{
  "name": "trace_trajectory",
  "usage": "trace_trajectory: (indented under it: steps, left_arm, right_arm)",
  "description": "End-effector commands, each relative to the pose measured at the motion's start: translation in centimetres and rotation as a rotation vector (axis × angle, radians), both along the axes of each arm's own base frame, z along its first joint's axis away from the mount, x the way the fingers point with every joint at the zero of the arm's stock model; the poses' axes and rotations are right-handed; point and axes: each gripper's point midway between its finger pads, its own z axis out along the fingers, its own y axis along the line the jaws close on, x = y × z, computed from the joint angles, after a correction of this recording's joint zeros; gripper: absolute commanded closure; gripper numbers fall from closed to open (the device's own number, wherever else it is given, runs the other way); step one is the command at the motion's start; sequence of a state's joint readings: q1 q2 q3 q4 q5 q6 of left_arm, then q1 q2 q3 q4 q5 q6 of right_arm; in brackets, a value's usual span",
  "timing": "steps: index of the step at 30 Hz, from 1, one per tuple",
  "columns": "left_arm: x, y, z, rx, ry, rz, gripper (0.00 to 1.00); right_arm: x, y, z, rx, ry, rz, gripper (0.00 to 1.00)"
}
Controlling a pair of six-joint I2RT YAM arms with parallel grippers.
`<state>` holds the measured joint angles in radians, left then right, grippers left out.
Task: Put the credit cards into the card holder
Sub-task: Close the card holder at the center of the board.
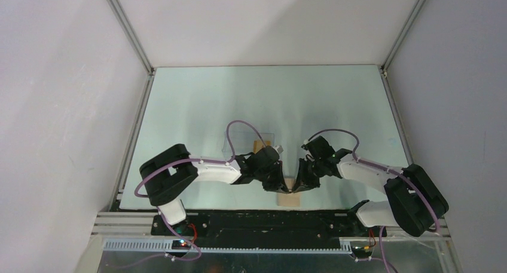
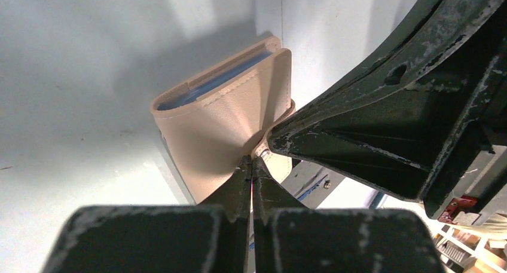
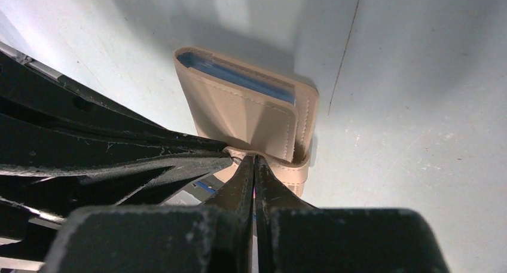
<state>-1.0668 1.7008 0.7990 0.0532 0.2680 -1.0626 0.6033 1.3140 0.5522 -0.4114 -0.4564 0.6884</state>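
The right tool [image 3: 254, 160], closed tight, pinches the strap of the tan, blue-lined card holder [image 3: 239, 109].

Pale blue-green table [image 1: 197, 106], matte, softly lit from above, faint sheen across the middle. Boxed in by plain white walls [image 1: 263, 22] at back, left and right. Aluminium posts [image 1: 127, 28] slanting up from both far corners. Black plate [image 1: 263, 222] and slotted metal rail [image 1: 239, 245] along the near edge. Even, diffuse light throughout.
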Motion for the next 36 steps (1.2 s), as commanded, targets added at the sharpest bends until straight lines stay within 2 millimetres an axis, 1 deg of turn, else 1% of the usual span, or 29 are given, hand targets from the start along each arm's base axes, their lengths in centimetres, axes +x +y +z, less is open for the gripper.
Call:
trace_trajectory:
  steps: [1, 9, 13, 18, 22, 26, 36]
  left_arm:
    - [0.5, -0.3, 0.1, 0.014, -0.036, -0.015, 1.0]
    - [0.5, -0.7, 0.1, 0.013, -0.035, -0.024, 1.0]
    - [0.8, -0.9, 0.5, 0.006, -0.05, -0.022, 1.0]
    - [1.2, -1.3, 1.4, -0.016, -0.073, -0.021, 1.0]
    - [1.5, -1.8, 2.2, -0.035, -0.088, -0.022, 1.0]
    - [1.4, -1.8, 1.8, -0.028, -0.079, -0.023, 1.0]
    - [1.1, -1.3, 0.4, 0.004, -0.057, -0.017, 1.0]
  right_arm:
    - [0.8, 0.7, 0.0, -0.003, -0.031, 0.01, 1.0]
    - [0.8, 0.6, -0.4, -0.015, -0.031, 0.01, 1.0]
    - [0.9, 0.8, 0.4, 0.006, -0.048, 0.011, 1.0]
    - [1.3, 0.9, 1.9, 0.041, -0.096, 0.002, 1.0]
    - [1.3, 0.8, 2.4, 0.051, -0.11, 0.003, 1.0]
    - [1.3, 0.7, 2.1, 0.044, -0.104, 0.009, 1.0]
    - [1.0, 0.4, 0.1, -0.022, -0.075, 0.025, 1.0]
